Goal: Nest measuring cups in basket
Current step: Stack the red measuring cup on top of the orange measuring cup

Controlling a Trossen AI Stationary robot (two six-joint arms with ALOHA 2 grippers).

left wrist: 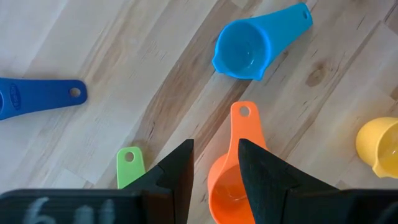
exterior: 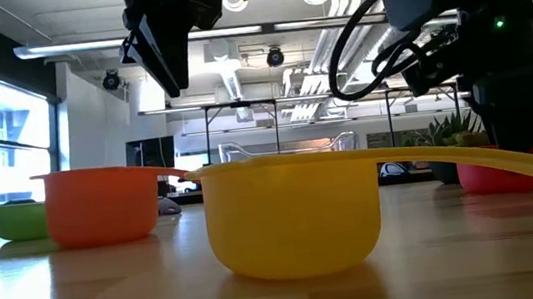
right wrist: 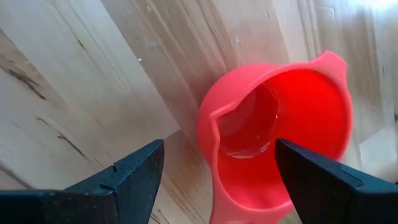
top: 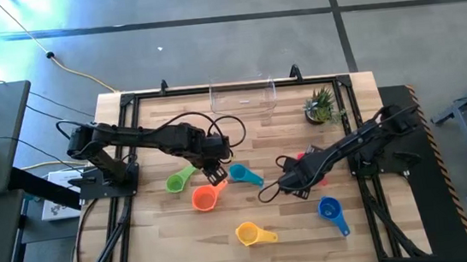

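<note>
The left gripper (top: 216, 175) hangs over the middle of the table (top: 294, 228), just above the orange cup (top: 204, 199). Its two fingers (left wrist: 177, 180) stand a little apart with nothing between them: released. Seen from the wrist, the orange cup's bowl sits under the fingertips and its handle runs straight out ahead of them. From above, that handle points up toward the gripper and the far right, bowl nearer the front edge.

The right gripper (top: 294, 179) is down low to the right of centre, jaws open astride the red cup's wall, one finger outside, one over the bowl. Whether they touch it I can't tell; it looks unclenched. The red cup sits upright, mouth facing the wrist camera, pour lip toward the far side of the bowl.

The green cup (top: 177, 183) sits left of the orange one, handle slanting up to the right toward the left gripper. The teal cup (top: 242, 174) lies just right of that gripper, handle running down and to the right. The yellow cup (top: 249, 233) is near the front edge, handle pointing right. The blue cup (top: 330, 210) is front right, handle slanting down to the right.

The basket (top: 243, 96) stands at the far edge, centred, long side along that edge, with no cup in it. A small plant (top: 320, 105) is to its right.
</note>
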